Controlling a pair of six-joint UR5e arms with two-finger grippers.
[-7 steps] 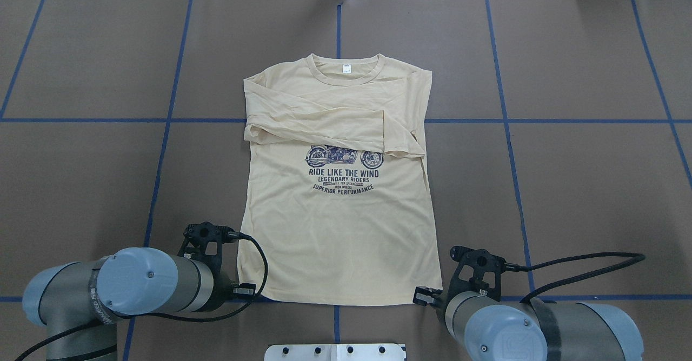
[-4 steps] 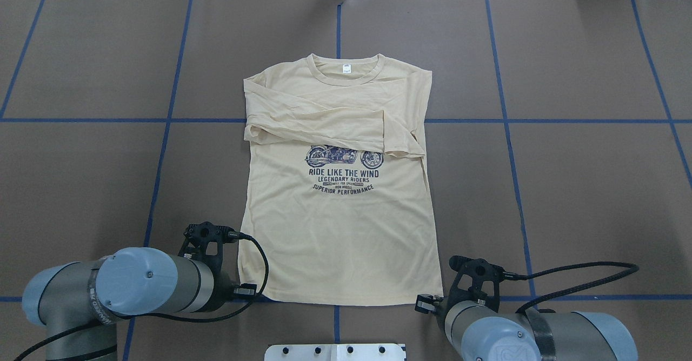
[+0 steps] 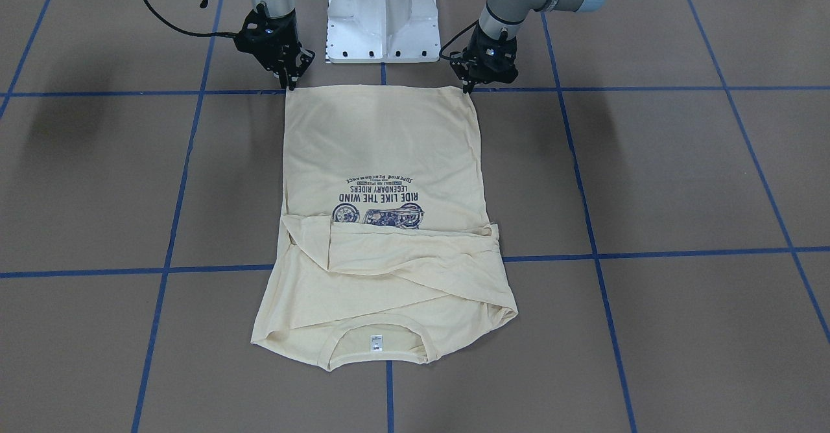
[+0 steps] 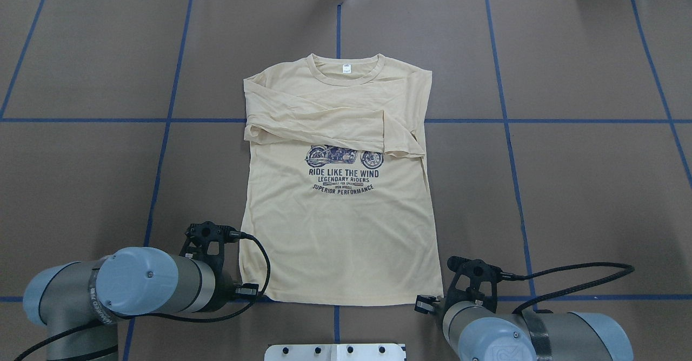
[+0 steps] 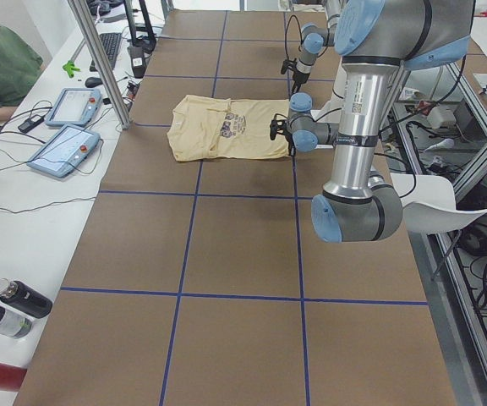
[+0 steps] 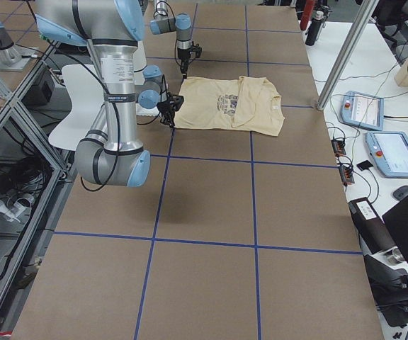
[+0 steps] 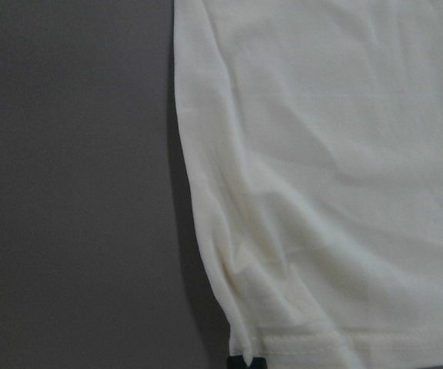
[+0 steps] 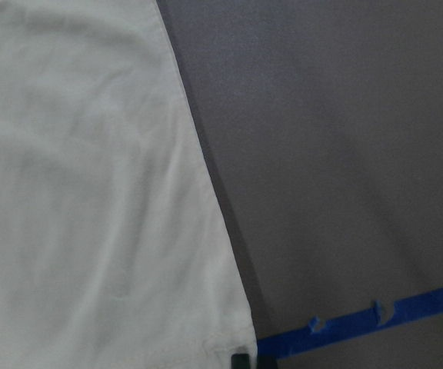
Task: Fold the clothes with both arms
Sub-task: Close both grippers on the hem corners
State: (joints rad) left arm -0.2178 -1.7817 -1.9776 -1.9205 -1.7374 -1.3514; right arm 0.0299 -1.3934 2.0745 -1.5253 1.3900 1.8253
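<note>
— Left hand [image 3: 467, 87] is down at one hem corner of the T-shirt [image 3: 382, 141], fingers pinched together on the cloth, and the right hand [image 3: 289, 85] is closing the same way on the other hem corner.
— And look at that shirt: pale cream-yellow, lying flat and face up in the middle of the counter [image 3: 648, 174], hem towards the robot, collar on the far side.
— Both long sleeves [image 3: 402, 258] are folded in across the chest, one over the other, covering the top of the navy motorcycle print [image 3: 379, 193]. "Ride like the wind" reads clearly beneath the bike.
— Small white neck label [image 3: 376, 343] showing inside the collar, too. The wrist cameras give just a dark fingertip at each hem corner, right on the stitched edge.
— Counter is brown, marked off in big squares by blue tape lines [image 3: 648, 252]; the hem sits right along one of them, in front of the white pedestal base [image 3: 382, 24].
— Off to the side, a white bench with two control tablets [image 5: 64, 148], a few bottles [image 5: 19, 298], and a person in green [image 5: 2, 63] seated at it.
</note>
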